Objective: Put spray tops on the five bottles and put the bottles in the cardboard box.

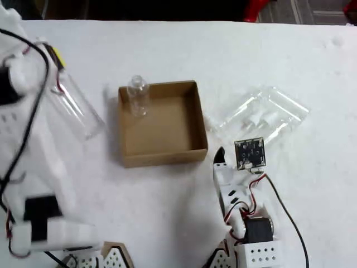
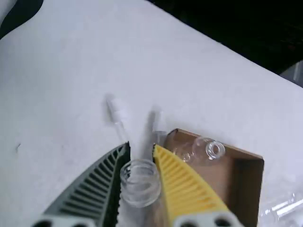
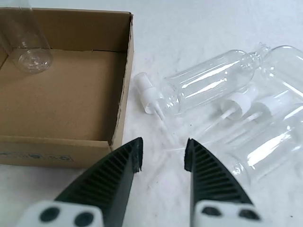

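Bottle of clear plastic (image 2: pixel 138 184) sits clamped in my left gripper (image 2: pixel 140 150), while my right gripper (image 3: pixel 163 146) hangs open beside the brown cardboard box (image 3: pixel 66 99).

A white table (image 1: pixel 167 50) is spread under everything, its surface matt and faintly mottled. A small dark speck (image 2: pixel 17 147) is marked on it in the left wrist view, and a faint dimple (image 1: pixel 336 41) is seen near its far edge in the high view. Beyond that far edge a dark strip of room (image 1: pixel 139 8) is shown. Within it a red object (image 1: pixel 259 8) is cut off by the frame, and its kind cannot be told. Just beside the red object a grey patch of floor (image 1: pixel 315 11) is seen. At the table's near edge two wood-coloured panels (image 1: pixel 114 257) pierced with hexagonal holes are laid, well apart from each other
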Controlling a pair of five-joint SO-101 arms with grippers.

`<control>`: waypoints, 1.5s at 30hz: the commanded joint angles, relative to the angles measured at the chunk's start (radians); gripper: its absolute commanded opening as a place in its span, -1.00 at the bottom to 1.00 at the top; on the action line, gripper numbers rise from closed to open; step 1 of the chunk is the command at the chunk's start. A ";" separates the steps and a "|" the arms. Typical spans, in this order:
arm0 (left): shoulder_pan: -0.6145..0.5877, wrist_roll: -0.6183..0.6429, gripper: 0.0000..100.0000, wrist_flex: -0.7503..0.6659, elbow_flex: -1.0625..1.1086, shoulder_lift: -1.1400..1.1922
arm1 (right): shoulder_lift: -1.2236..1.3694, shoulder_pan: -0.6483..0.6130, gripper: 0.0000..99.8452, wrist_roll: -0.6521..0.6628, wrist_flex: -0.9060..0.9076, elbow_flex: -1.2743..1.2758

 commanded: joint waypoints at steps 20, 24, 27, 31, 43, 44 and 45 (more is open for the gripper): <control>0.157 -0.121 -0.96 -0.715 1.053 -0.812 | 0.001 -0.010 -0.74 0.000 0.004 0.009; 0.202 -0.126 -0.96 -0.852 1.146 -0.814 | 0.001 -0.010 -0.74 0.000 0.004 0.009; 0.277 -0.127 -0.96 -1.010 1.257 -0.820 | 0.001 -0.010 -0.74 0.000 0.004 0.009; 0.341 -0.127 -0.96 -1.283 1.404 -0.816 | 0.001 -0.008 -0.74 0.000 0.004 0.009; 0.375 -0.354 -0.96 -1.817 1.873 -0.820 | 0.001 -0.010 -0.74 0.000 0.004 0.009; 0.377 -0.367 -0.96 -1.883 1.916 -0.820 | 0.001 -0.010 -0.74 0.000 0.004 0.009; 0.377 -0.374 -0.96 -1.944 1.961 -0.820 | 0.001 -0.010 -0.74 0.000 0.004 0.009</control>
